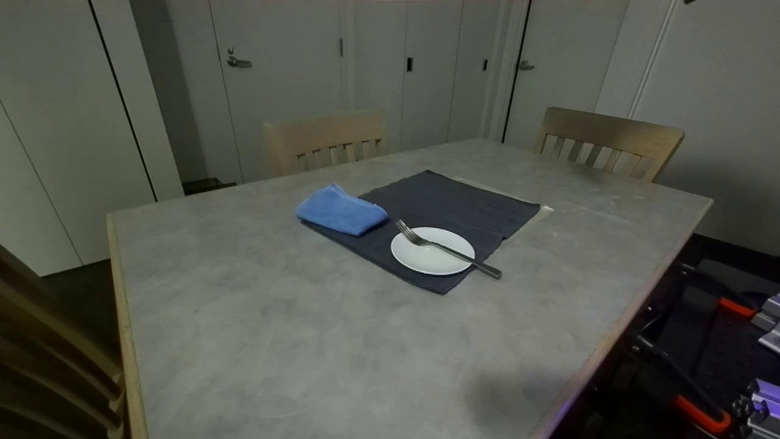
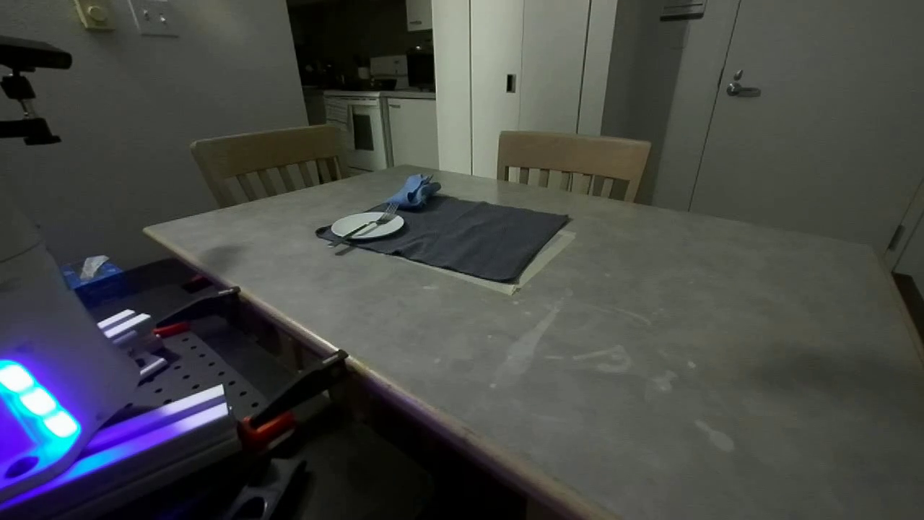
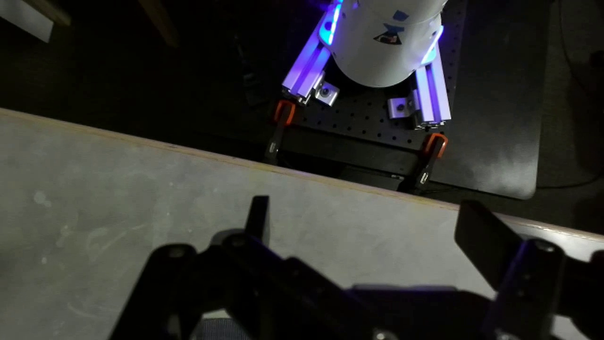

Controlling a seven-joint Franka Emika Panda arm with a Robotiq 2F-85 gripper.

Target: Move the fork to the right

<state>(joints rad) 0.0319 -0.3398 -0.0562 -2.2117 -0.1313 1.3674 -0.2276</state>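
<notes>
The fork (image 1: 450,250) is slender silver metal and lies across the round white plate (image 1: 417,259). Its tines rest toward the blue cloth and its handle sticks out past the rim. The fork (image 2: 355,232) and plate (image 2: 346,222) also show in an exterior view from another angle. My gripper (image 3: 363,200) shows only in the wrist view. Its fingers are wide apart with nothing between them, over the grey table near its edge. The fork and plate are out of the wrist view.
The dark placemat (image 1: 451,201) lies under the plate on the grey table (image 1: 274,317). A folded blue cloth (image 1: 341,210) rests on its corner, beside the tines. Wooden chairs (image 1: 609,137) stand around. Orange-tipped clamps (image 3: 278,127) sit at the table edge near the robot base (image 3: 382,42).
</notes>
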